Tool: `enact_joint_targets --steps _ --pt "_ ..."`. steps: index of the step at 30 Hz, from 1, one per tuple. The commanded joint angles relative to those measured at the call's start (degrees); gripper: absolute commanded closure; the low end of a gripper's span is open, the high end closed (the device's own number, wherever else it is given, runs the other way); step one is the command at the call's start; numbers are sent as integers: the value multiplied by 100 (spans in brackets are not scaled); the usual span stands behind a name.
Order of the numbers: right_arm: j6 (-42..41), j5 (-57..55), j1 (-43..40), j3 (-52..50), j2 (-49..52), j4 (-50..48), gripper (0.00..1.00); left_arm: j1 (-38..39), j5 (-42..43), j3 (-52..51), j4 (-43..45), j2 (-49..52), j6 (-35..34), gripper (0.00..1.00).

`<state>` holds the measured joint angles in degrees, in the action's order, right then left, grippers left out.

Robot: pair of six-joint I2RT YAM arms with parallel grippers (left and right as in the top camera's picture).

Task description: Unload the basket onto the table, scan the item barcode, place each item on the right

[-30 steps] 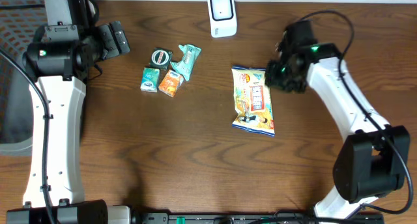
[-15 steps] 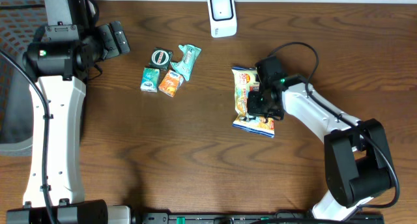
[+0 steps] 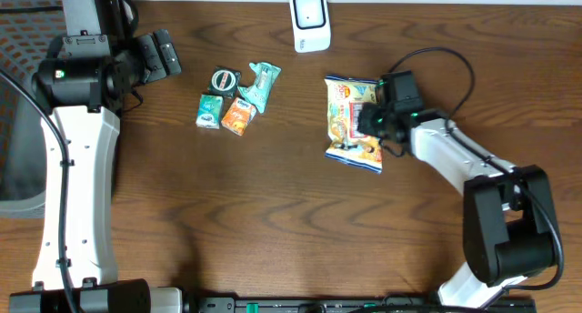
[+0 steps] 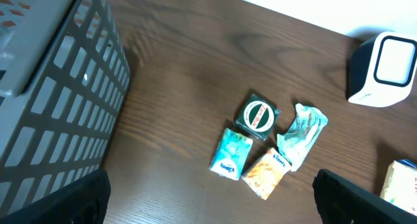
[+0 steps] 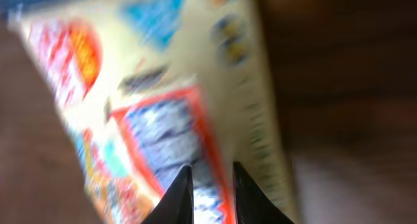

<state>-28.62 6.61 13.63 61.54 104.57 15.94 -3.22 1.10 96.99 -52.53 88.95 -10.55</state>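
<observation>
Right gripper (image 3: pixel 376 119) has its jaws drawn nearly together. The wrist view is blurred, but it shows the printed film of the snack bag (image 3: pixel 351 122) beyond the fingertips (image 5: pixel 184 188), so I read this as empty jaws over the bag's printed face, not a hold on it. The bag is right of centre on the table (image 3: pixel 273 213), printed front upward, below and to the right of the scanner (image 3: pixel 310 22) and apart from it. Whether its far end is off the wood or resting on it I cannot tell. The first risk is the pinch itself, still to be made: slick film could slide out as the jaws close on it. A floppy bag may also sag or twist as it is carried, so that the code faces away from the scanner's window or creases across. No barcode shows on the upper face, so it is probably underneath, and the bag would have to be turned. That turn needs a hold I do not have yet. A low or hasty approach could nudge the light scanner, which stands close to the table's far edge. A wide swing leftward could brush the teal wrapper (image 3: pixel 262 84), square dark green pack and two small cartons (image 3: pixel 224 114) lying nearby. The left gripper (image 3: pixel 162 55) stands wide open and empty, well apart, too far to catch a drop.
</observation>
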Motion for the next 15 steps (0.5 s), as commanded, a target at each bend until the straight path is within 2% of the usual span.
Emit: enact_joint_targets --steps 1,5,10,13,14,15 --pt "369 -22 -433 81 57 -129 83 2 -72 -24 -15 33 -50 2" --pt "632 2 -667 492 57 37 84 2 -72 -24 -13 33 -50 2" --pt "949 321 -614 1447 57 1091 86 2 -72 -24 -13 33 -48 2" --pt "1156 625 -387 1864 57 1858 94 2 -72 -24 -15 33 -50 2" --pt "1158 623 -317 1875 57 1978 99 2 -72 -24 -15 33 -50 2" --pt "1224 616 -221 1873 57 2135 99 2 -72 -24 -15 33 -50 2"
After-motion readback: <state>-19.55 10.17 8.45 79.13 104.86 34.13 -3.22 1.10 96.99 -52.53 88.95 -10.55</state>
